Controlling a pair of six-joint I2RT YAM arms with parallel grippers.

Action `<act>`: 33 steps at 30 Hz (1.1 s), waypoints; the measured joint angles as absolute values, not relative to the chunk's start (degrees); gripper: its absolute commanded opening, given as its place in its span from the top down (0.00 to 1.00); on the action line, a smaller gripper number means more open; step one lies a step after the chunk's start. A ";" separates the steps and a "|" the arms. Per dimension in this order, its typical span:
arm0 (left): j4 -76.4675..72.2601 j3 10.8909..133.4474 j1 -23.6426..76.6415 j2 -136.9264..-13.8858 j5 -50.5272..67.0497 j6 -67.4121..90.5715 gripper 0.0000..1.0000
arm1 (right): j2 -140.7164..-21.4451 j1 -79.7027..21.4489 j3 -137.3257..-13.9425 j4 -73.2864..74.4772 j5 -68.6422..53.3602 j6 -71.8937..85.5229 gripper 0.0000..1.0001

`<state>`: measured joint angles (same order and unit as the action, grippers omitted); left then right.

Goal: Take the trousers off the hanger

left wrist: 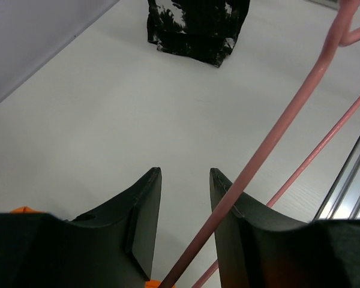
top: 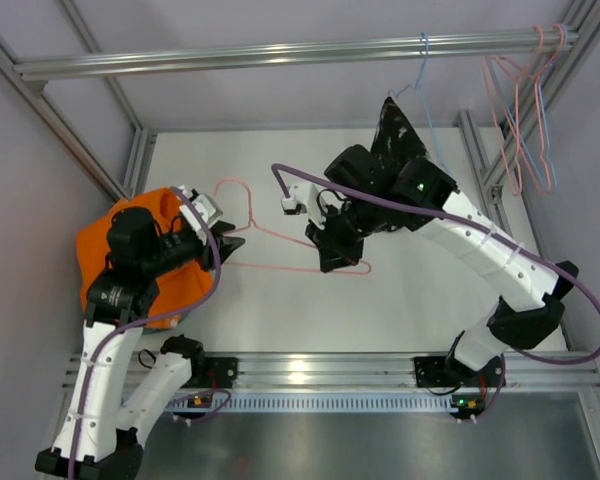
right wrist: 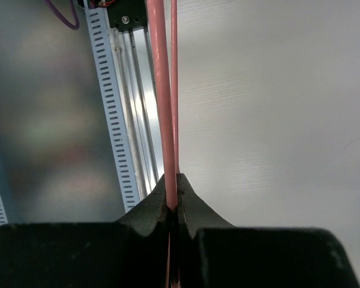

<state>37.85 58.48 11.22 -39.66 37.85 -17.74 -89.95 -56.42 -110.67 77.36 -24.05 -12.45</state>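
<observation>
Right gripper [top: 342,258] is clamped on the far end of the pink hanger [top: 280,268] in the top view. The trousers [top: 100,265] sit bunched under the left arm, right by the hanger's other corner.

Left wrist view: the left gripper [left wrist: 185,204] is part open, and the hanger slants past one finger, not pinched.

Right wrist view: the right gripper squeezes the hanger tight.

The trousers look soft, light and floppy, so I'd grab a thick fold. The hanger seems thin, springy and slippy.

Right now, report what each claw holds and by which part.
Right claw pinches the pink hanger near the corner where two wires meet. Left claw stands open, gripping nothing.
</observation>
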 measured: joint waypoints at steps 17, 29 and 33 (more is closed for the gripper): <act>37.95 76.95 11.16 -39.90 40.40 -4.97 0.02 | -81.52 -50.24 -106.00 77.82 -24.64 -12.40 1.00; 43.68 77.84 9.85 -44.64 25.85 -3.79 0.02 | -59.70 -32.14 -106.00 77.58 -23.09 -10.00 1.00; 47.57 77.47 9.85 -49.67 21.78 -4.12 0.02 | -50.94 -24.03 -106.15 77.56 -18.70 -9.67 1.00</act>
<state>47.57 77.47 9.85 -49.67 21.78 -4.12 -50.94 -24.03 -106.15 77.56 -18.70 -9.67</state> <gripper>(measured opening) 0.982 0.024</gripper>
